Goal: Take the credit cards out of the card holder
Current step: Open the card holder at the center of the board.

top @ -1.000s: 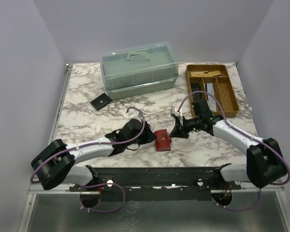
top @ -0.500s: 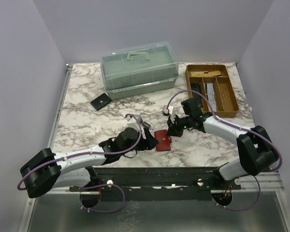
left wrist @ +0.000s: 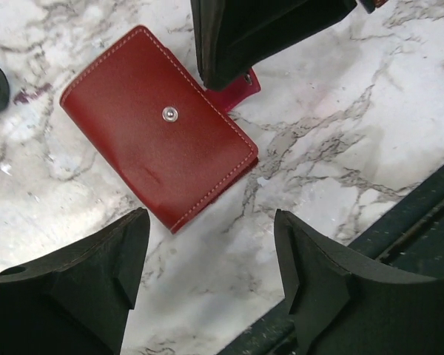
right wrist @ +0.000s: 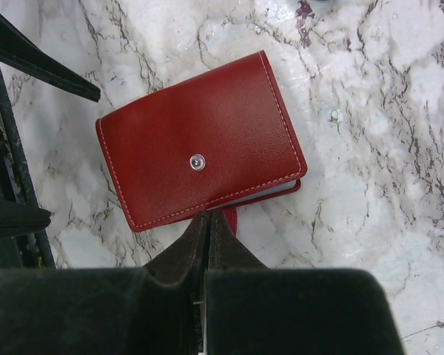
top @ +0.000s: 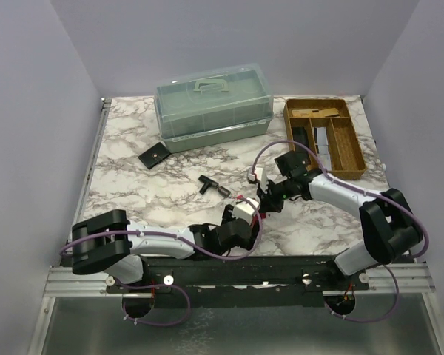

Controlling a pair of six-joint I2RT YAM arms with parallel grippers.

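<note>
- Found the left gripper (left wrist: 207, 231) released, its two black fingers (left wrist: 74, 288) spread wide and holding nothing.
- Saw the red card holder (left wrist: 159, 126) lying flat on the marble table (top: 133, 192), just ahead of those open fingers and clear of both, nearer the left one.
- Noted the flap closed but unfastened, with a small metal snap (right wrist: 197, 162) at its middle.
- Found the right gripper (right wrist: 207, 222) clenched tight, tips pressed together at the near edge of the card holder, right where a little red tab (left wrist: 246, 83) stuck out.
- Could not tell whether that tab was pinched between the tips or only beside them.
- Could not make out the credit cards with the flap down.
- Spotted a brown tray (top: 325, 137) well beyond the right gripper and a pale green lidded box (top: 213, 103) far beyond the left one.
- Saw a small black T-shaped piece (top: 211, 185) between the left gripper and that box.
</note>
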